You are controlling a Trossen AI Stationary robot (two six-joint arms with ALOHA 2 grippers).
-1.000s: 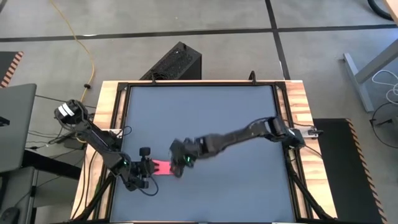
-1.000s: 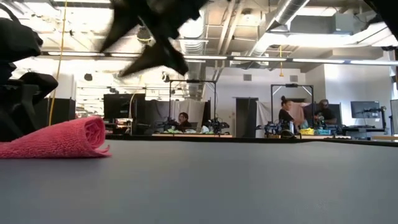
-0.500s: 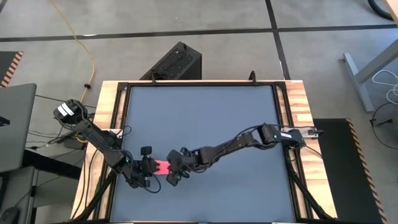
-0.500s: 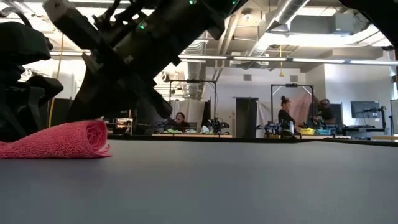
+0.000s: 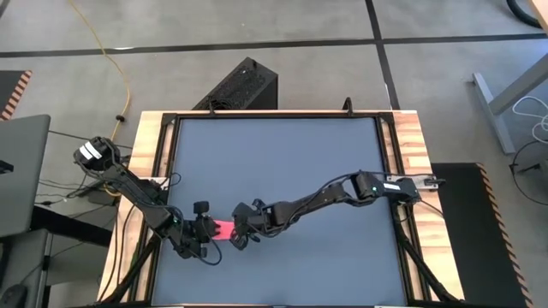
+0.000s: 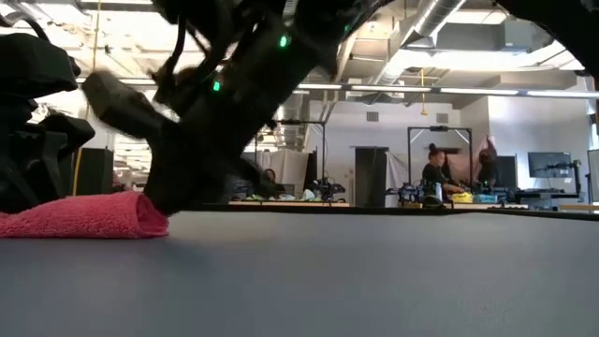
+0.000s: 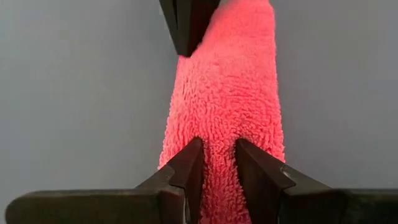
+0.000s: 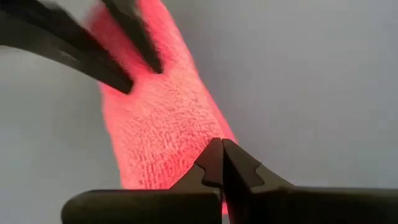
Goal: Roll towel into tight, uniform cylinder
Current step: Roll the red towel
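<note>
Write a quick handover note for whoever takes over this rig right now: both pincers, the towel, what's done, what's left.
Left pincer: closed on one end of the pink towel, near the table's front left.
Right pincer: shut, over the towel's other end.
Towel: lying as a loose roll between the two pincers, on the table.
Done: cloth gathered into a loose roll, one end gripped.
Left: probably tighten and even it into a uniform cylinder, then release.

arms: dark, jointed; green lights | left arm (image 5: 128, 184): white wrist tag
</note>
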